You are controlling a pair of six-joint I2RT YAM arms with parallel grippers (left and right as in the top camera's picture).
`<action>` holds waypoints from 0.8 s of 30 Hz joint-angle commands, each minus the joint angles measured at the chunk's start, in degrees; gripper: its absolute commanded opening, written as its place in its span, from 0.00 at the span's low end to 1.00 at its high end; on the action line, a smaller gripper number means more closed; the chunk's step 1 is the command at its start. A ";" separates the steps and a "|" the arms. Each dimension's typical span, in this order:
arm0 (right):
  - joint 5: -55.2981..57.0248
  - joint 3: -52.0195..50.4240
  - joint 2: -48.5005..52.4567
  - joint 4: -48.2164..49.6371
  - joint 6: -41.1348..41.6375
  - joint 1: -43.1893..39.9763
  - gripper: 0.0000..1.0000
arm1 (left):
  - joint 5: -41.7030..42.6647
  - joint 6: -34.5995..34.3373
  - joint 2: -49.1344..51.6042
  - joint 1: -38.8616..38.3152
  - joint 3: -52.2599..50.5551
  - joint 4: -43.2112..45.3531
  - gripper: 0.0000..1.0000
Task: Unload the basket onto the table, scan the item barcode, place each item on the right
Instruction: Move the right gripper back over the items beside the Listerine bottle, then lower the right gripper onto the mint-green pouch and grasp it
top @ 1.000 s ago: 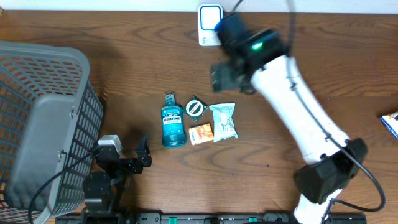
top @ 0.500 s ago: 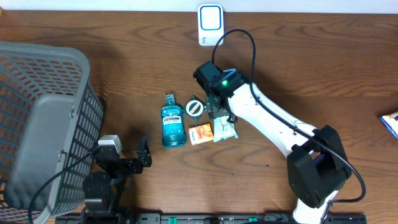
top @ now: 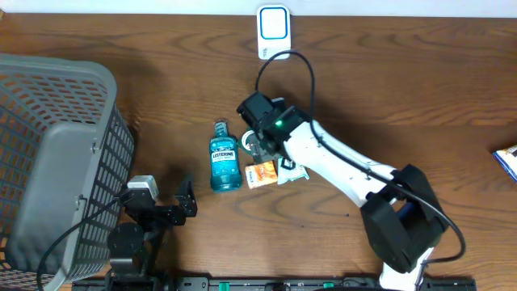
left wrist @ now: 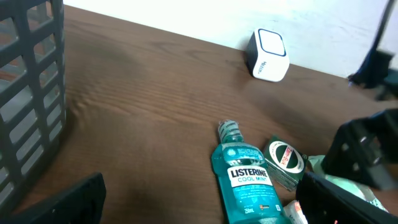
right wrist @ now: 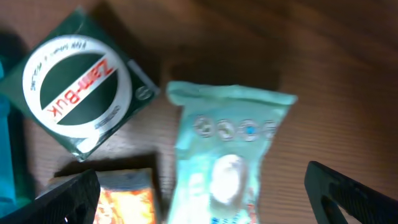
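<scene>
Right pincer: the right gripper (right wrist: pixel 202 177) hangs over the middle of the table (top: pixel 420 73), jaws spread wide and nothing between them.
Under it: in the right wrist view the pale green packet (right wrist: pixel 227 155) sits right between the two dark fingertips (right wrist: pixel 68 199), flat on the wood and not touched.
Zam-Buk tin (right wrist: pixel 78 87): at 10 o'clock from that packet, on its green box, label up, just beside the packet's top corner.
Orange packet (top: pixel 261 174): at 6 o'clock from the tin, lying flat, close against the pale packet's left side.
Listerine bottle (top: pixel 225 162): on its side at 9 o'clock of the cluster, cap pointing to 12 o'clock, label up.
Which item: I cannot tell which of the four is the one to scan; no barcode shows on any of them.
Scanner (top: pixel 274 31): a white box at the 12 o'clock edge of the table, well apart from the items.
Left pincer: the left gripper (top: pixel 187 200) is parked low at 7 o'clock, jaws wide apart and empty, facing the bottle.
Basket (top: pixel 56 162): grey, filling the 9 o'clock side.
Far edge: a blue item (top: pixel 507 160) peeks in at 3 o'clock.
</scene>
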 commanded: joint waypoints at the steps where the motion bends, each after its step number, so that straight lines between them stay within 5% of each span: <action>1: -0.26 -0.31 4.46 0.44 -0.70 1.03 0.99 | 0.72 0.33 -0.04 0.31 -0.81 -1.55 0.98; 12: 0.00 -0.35 8.46 -2.38 -0.24 0.72 0.99 | 0.72 0.33 -0.04 0.31 -0.81 -1.55 0.98; 16: 2.60 -0.59 8.57 -3.72 -0.24 0.33 0.83 | 0.72 0.33 -0.04 0.31 -0.81 -1.55 0.98; 24: 9.11 -0.85 10.95 -4.13 -0.26 0.15 0.66 | 0.72 0.33 -0.04 0.31 -0.81 -1.55 0.98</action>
